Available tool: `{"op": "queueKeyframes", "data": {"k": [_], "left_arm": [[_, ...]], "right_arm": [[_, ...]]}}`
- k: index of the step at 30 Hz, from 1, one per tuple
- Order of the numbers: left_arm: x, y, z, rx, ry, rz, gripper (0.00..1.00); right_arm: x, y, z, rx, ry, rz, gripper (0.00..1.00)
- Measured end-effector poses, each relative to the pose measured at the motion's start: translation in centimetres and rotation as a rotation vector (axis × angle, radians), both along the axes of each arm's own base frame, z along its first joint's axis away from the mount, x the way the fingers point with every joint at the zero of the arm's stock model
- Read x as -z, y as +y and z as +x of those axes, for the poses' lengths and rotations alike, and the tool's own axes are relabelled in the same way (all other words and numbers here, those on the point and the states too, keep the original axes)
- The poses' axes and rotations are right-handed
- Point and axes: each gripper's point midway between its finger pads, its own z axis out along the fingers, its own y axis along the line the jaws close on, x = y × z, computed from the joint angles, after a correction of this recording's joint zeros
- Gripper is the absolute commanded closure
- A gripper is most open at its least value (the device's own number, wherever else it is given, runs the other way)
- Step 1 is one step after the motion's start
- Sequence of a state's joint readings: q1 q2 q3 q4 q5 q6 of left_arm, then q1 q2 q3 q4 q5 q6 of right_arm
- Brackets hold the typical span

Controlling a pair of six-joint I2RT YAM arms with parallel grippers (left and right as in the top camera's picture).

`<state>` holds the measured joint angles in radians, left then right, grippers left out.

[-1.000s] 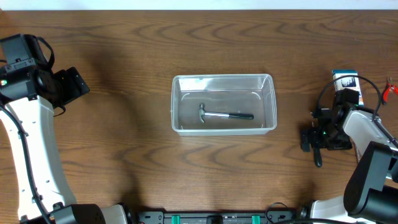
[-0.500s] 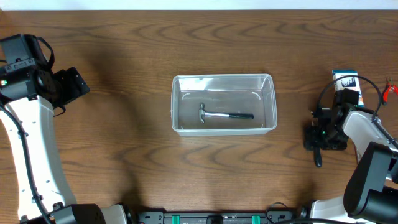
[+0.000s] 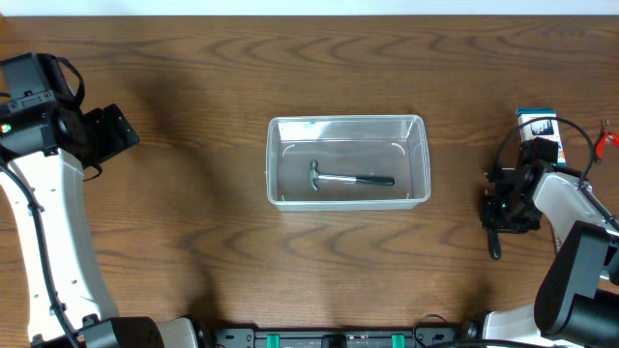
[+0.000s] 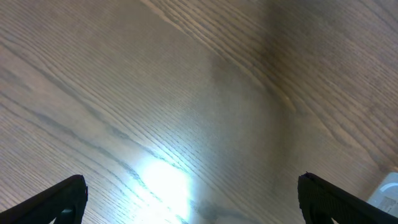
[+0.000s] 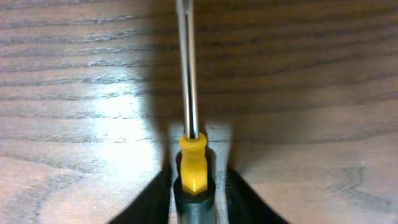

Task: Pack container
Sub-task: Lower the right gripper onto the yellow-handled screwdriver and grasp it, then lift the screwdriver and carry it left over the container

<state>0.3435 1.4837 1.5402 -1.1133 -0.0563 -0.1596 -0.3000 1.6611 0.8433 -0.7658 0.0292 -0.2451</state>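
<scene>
Container [image 3: 348,124]: clear shallow plastic bin, rounded corners, thick rim. Overhead: sits at table [image 3: 193,242] centre, long axis left-right. Hammer [image 3: 350,180] inside, head left. Left gripper [image 3: 108,135] far left; right gripper [image 3: 496,213] far right, over screwdriver [image 3: 495,249].
Left wrist: jaws wide above wood.
Right wrist: jaws narrow, flanking screwdriver handle; contact unclear.

One each: container [image 3: 348,119], hammer [image 3: 350,180], screwdriver [image 5: 193,163], box [image 3: 535,126]
</scene>
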Motion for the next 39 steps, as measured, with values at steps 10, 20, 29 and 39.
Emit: {"op": "queueKeyframes", "data": {"k": [10, 20, 29, 39], "left_arm": [[0.0, 0.0, 0.0, 0.0, 0.0, 0.0, 0.02], [0.0, 0.0, 0.0, 0.0, 0.0, 0.0, 0.02], [0.0, 0.0, 0.0, 0.0, 0.0, 0.0, 0.02], [0.0, 0.0, 0.0, 0.0, 0.0, 0.0, 0.02]], "right_arm": [[-0.2, -0.6, 0.1, 0.002, 0.003, -0.033, 0.99], [-7.2, -2.6, 5.7, -0.036, -0.079, -0.087, 0.99], [-20.9, 3.9, 14.8, -0.417, -0.364, -0.182, 0.99], [-25.8, 22.7, 15.1, -1.11, -0.565, -0.167, 0.99]]}}
